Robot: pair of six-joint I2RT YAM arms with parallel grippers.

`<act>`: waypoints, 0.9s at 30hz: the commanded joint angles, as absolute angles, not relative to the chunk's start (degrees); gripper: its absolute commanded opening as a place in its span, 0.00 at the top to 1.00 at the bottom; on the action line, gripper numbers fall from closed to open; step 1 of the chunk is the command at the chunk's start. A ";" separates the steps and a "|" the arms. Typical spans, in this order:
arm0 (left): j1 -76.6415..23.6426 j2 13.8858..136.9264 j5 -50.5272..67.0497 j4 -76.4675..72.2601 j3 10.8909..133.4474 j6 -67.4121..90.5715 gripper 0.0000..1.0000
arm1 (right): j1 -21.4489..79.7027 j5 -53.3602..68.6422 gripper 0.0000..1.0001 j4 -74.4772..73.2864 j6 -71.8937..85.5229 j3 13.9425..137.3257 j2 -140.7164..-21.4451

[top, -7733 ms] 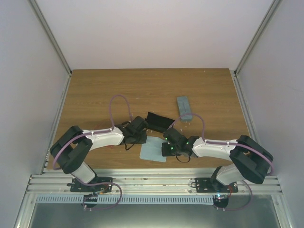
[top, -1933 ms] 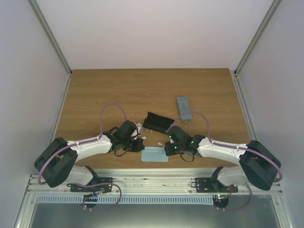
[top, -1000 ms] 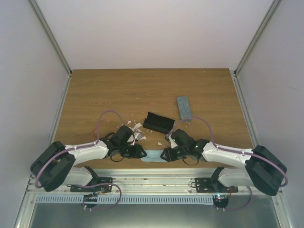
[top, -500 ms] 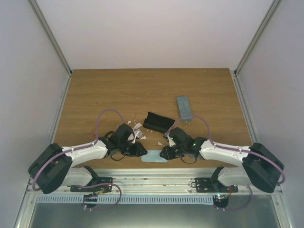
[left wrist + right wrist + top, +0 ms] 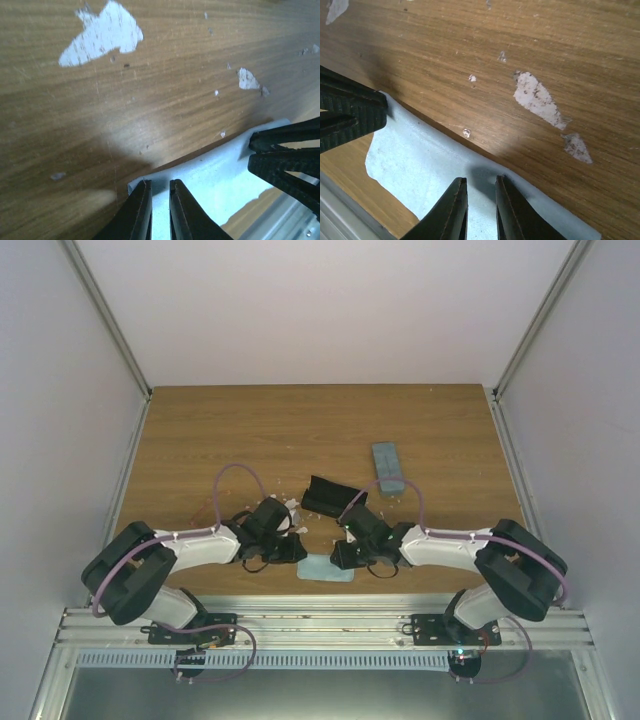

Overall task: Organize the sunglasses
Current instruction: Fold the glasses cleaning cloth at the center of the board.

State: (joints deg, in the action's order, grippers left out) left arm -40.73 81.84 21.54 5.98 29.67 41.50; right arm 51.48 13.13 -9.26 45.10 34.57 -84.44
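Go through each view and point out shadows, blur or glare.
Top view: even light, no glare, cloth small but clear. Left wrist view: broad soft shadow on the table beside the cloth, grain slightly smeared. Right wrist view: shadow band along the cloth's far edge, wood grain sharp.

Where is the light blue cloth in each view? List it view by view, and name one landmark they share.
Top external: the light blue cloth lies low centre, at the near edge of the table.
Left wrist: bottom centre to right.
Right wrist: lower left.
Shared landmark: the metal rail along the table's near edge.
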 commanded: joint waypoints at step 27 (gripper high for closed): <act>-44.72 79.75 25.35 2.89 33.93 42.60 0.78 | 59.15 -9.27 0.72 -30.61 51.50 42.88 -83.43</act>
